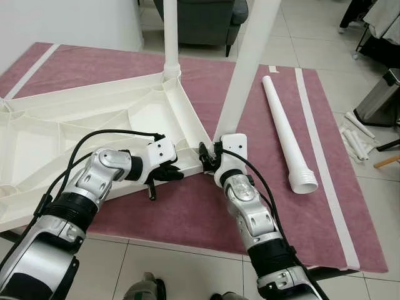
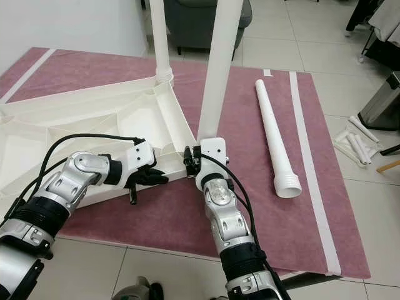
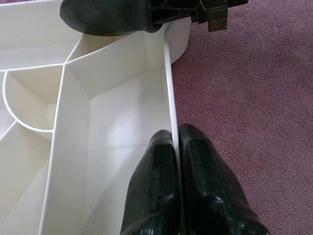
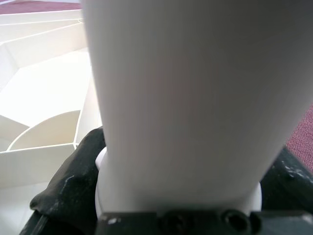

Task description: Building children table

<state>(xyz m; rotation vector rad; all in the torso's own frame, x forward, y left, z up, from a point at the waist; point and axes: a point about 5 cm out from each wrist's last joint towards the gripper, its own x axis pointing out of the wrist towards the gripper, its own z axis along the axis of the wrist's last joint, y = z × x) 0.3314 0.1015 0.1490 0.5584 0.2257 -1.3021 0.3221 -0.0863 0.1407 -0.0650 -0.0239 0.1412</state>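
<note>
A white table top (image 1: 75, 134) lies upside down on a purple rug (image 1: 187, 215), its ribbed underside facing up. One white leg (image 1: 170, 37) stands upright in its far corner. At the near corner my right gripper (image 1: 209, 157) is shut on the base of a second upright leg (image 1: 245, 69), which looms close in the right wrist view (image 4: 195, 98). My left gripper (image 3: 176, 142) is shut on the thin rim wall (image 3: 168, 88) of the table top, just left of that corner. A third leg (image 1: 284, 128) lies loose on the rug at the right.
A grey armchair (image 1: 200, 19) stands behind the rug. A metal bin (image 1: 381, 97) and several small white parts (image 1: 356, 137) sit on the tiled floor at the right. Pale stripes run along the rug's edges.
</note>
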